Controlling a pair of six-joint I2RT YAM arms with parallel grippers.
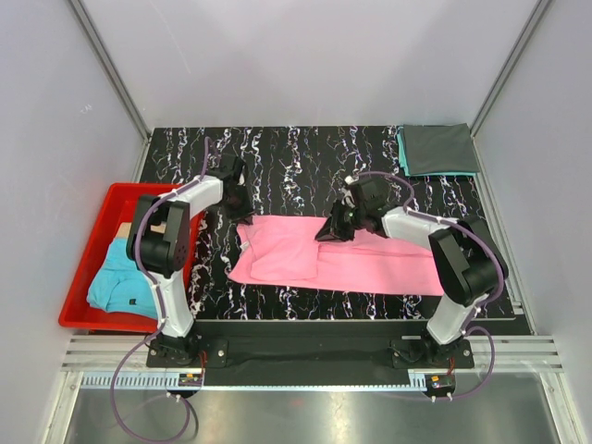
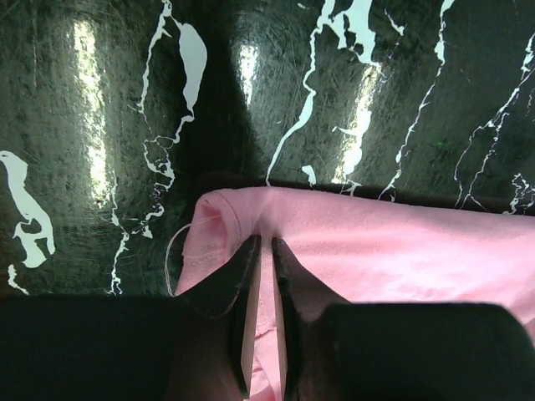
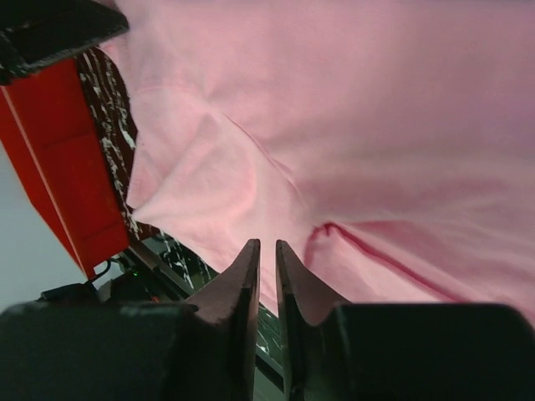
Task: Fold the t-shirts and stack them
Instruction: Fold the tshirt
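A robotics lab test cell. Plain pale wall panels (image 1: 305,55) in bare aluminium framing (image 1: 109,65) close in a black, white-veined surface (image 1: 305,153) on the left, right and far sides. Two white-and-black robot arms, the left arm (image 1: 165,242) and the right arm (image 1: 458,259), are bolted to a black base plate (image 1: 305,351) at the near edge, beside slotted metal rails (image 1: 305,381), with purple cables (image 1: 129,407) looping from their bases.
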